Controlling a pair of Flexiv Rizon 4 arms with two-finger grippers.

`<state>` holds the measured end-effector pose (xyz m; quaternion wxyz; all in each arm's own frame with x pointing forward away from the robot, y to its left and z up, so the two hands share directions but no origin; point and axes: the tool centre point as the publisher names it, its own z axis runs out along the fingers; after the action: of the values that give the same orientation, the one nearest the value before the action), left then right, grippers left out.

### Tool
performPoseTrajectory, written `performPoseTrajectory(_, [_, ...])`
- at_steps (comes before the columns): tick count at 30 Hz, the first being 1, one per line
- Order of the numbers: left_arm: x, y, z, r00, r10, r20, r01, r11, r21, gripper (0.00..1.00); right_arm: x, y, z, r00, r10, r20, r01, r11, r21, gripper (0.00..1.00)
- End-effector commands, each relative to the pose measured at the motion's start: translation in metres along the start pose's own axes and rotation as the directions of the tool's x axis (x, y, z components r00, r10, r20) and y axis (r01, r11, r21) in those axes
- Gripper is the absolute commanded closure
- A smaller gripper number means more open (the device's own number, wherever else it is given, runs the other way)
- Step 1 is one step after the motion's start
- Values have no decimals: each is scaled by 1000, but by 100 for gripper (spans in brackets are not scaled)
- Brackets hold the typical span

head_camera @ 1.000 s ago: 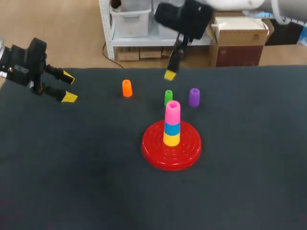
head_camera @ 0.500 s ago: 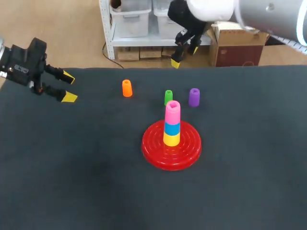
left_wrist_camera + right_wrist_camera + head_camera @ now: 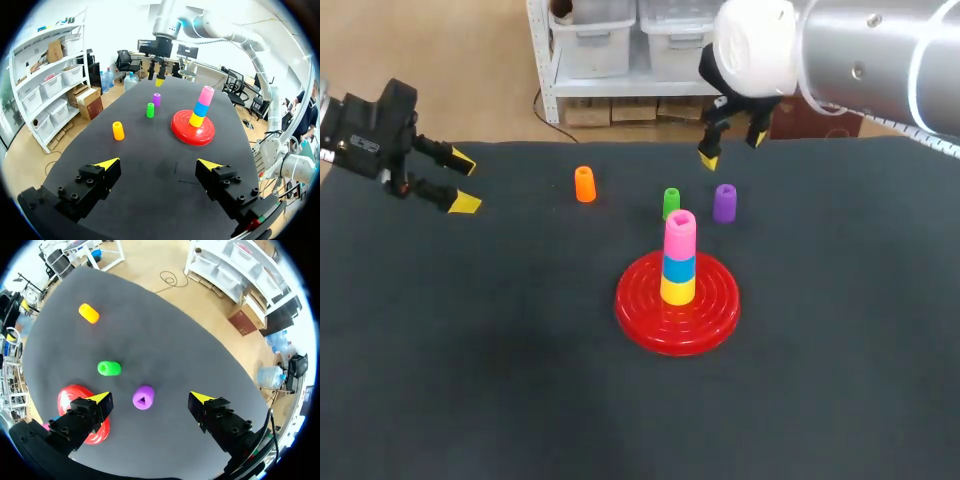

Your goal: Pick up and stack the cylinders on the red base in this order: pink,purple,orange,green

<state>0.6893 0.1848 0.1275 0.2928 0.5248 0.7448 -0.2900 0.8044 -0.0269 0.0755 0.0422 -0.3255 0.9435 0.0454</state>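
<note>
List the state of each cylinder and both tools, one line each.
Pink cylinder: stacked, topmost
Blue cylinder: stacked, middle
Yellow cylinder: stacked, lowest, on red base
Purple cylinder: upright, loose
Green cylinder: upright, loose
Orange cylinder: upright, loose
Left tool: open, empty
Right tool: open, empty, over purple cylinder

A black worktop (image 3: pixel 470 350) holds a red base (image 3: pixel 640 310) with concentric ridges, a yellow cylinder (image 3: pixel 677 290), blue cylinder (image 3: pixel 679 267), pink cylinder (image 3: pixel 680 235), orange cylinder (image 3: pixel 584 184), green cylinder (image 3: pixel 671 202) and purple cylinder (image 3: pixel 724 202); yellow tips mark the black left end effector (image 3: pixel 464 183) and right end effector (image 3: pixel 732 148).
</note>
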Motion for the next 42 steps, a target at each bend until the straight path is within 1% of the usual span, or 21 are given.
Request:
performPoseTrajectory(1, [1, 0, 0, 1000, 2, 3, -2, 1000, -1, 0, 11, -1, 8, 1000, 0, -3, 0, 1000, 22, 0])
performPoseTrajectory(9, [1, 0, 0, 1000, 2, 3, -2, 1000, -1, 0, 17, 0, 27, 999, 12, -41, -12, 1000, 12, 0])
performPoseTrajectory(13, [1, 0, 0, 1000, 2, 3, -2, 1000, -1, 0, 14, 0, 36, 998, 24, -61, -24, 1000, 9, 0])
performPoseTrajectory(15, [1, 0, 0, 1000, 2, 3, -2, 1000, -1, 0, 12, 0, 39, 996, 15, -89, -12, 999, 32, 0])
performPoseTrajectory(20, [1, 0, 0, 1000, 2, 3, -2, 1000, -1, 0, 7, 1, 46, 995, 17, -101, -14, 999, 31, 0])
performPoseTrajectory(24, [1, 0, 0, 1000, 2, 3, -2, 1000, -1, 0, 8, 3, 51, 994, 18, -107, -15, 1000, 27, 0])
performPoseTrajectory(26, [1, 0, 0, 1000, 2, 3, -2, 1000, -1, 0, 9, 4, 54, 994, 19, -110, -16, 1000, 25, 4])
performPoseTrajectory(27, [1, 0, 0, 1000, 2, 3, -2, 1000, -1, 0, 10, 4, 55, 994, 19, -112, -16, 1000, 24, 9])
performPoseTrajectory(29, [1, 0, 0, 1000, 2, 3, -2, 1000, -1, 0, 12, 5, 57, 993, 20, -117, -16, 999, 28, 14])
performPoseTrajectory(31, [1, 0, 0, 1000, 2, 3, -2, 1000, -1, 0, 14, 5, 58, 993, 22, -119, -17, 999, 42, 16])
performPoseTrajectory(39, [1, 0, 0, 1000, 2, 3, -2, 1000, -1, 0, 18, 8, 57, 995, 32, -97, -27, 998, 52, 22])
performPoseTrajectory(42, [1, 0, 0, 1000, 2, 3, -2, 1000, -1, 0, 19, 12, 57, 995, 29, -95, -24, 998, 53, 29])
